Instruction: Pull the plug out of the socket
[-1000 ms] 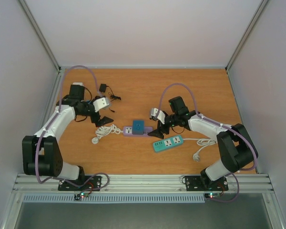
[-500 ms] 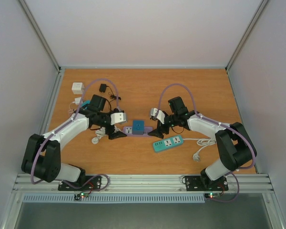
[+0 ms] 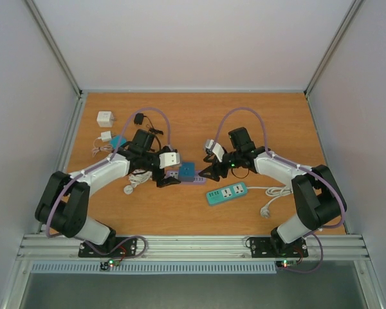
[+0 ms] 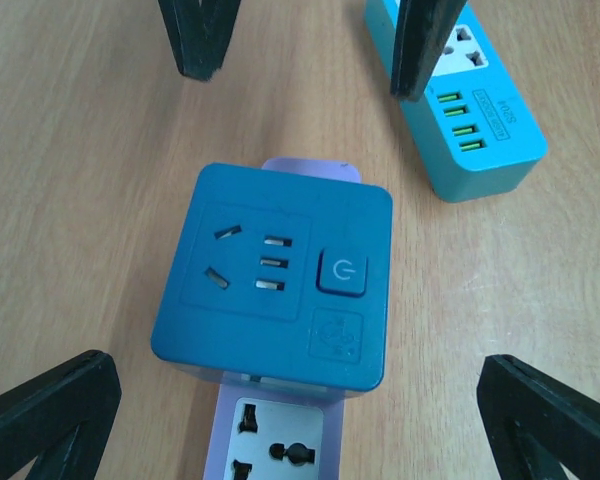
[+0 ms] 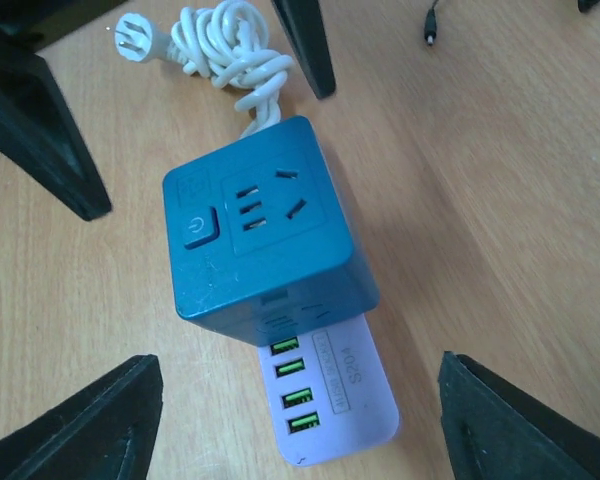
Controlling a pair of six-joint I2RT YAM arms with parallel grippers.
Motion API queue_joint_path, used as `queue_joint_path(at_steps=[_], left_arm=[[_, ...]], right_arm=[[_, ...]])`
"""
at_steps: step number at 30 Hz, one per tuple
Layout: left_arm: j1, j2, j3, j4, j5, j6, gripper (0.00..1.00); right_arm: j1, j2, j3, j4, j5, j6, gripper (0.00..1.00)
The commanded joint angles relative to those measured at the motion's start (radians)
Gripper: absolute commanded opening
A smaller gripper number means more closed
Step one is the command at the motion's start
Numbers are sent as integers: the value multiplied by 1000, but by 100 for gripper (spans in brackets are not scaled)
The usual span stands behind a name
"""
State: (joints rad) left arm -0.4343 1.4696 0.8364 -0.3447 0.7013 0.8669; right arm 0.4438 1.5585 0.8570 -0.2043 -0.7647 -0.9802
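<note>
The wooden tabletop (image 3: pixel 199 116) carries everything, and my two arms reach in over it toward each other from either side. My left jaws stand wide open: the fingers (image 4: pixel 50 420) hover well above the table on either side of the blue cube plug (image 4: pixel 275 285), with bare wood between them and it, touching nothing. My right jaws are open as well, with the fingers (image 5: pixel 530 420) spread well apart to either side of the near end of the purple socket strip (image 5: pixel 330 390), and they hold nothing.

The strip lies flat between both sets of jaws, near the middle of the tabletop. Its long axis runs across from one arm to the other. Its end with the green USB ports points toward my right arm. The end with the bundled white cable (image 5: pixel 230 50) points toward my left arm. A teal power strip (image 3: pixel 226 192) lies near it, on my right arm's side.

The plug sits seated on top of the purple strip, covering its middle, with strip showing at both ends. Its socket face points straight up. It is dark blue with rounded corners. The top face has a set of pin slots and a square power button (image 4: pixel 342 272) beside them, with a small embossed mark next to the button
</note>
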Motion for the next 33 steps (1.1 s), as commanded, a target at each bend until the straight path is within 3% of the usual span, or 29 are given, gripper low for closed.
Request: queue_joint_path(at_steps=[1, 10, 15, 22, 33], left_arm=[[-14, 47, 35, 50, 17, 18, 100], [-54, 117, 60, 90, 0, 35, 99], [-70, 137, 52, 158, -25, 6, 99], [-81, 156, 59, 172, -22, 18, 94], [-91, 154, 42, 195, -28, 25, 85]], right_arm=[[-4, -8, 35, -24, -46, 101, 71], [-3, 29, 41, -32, -21, 181, 41], [-1, 66, 74, -46, -36, 271, 31], [16, 125, 106, -70, -8, 342, 22], [51, 176, 119, -73, 21, 378, 18]])
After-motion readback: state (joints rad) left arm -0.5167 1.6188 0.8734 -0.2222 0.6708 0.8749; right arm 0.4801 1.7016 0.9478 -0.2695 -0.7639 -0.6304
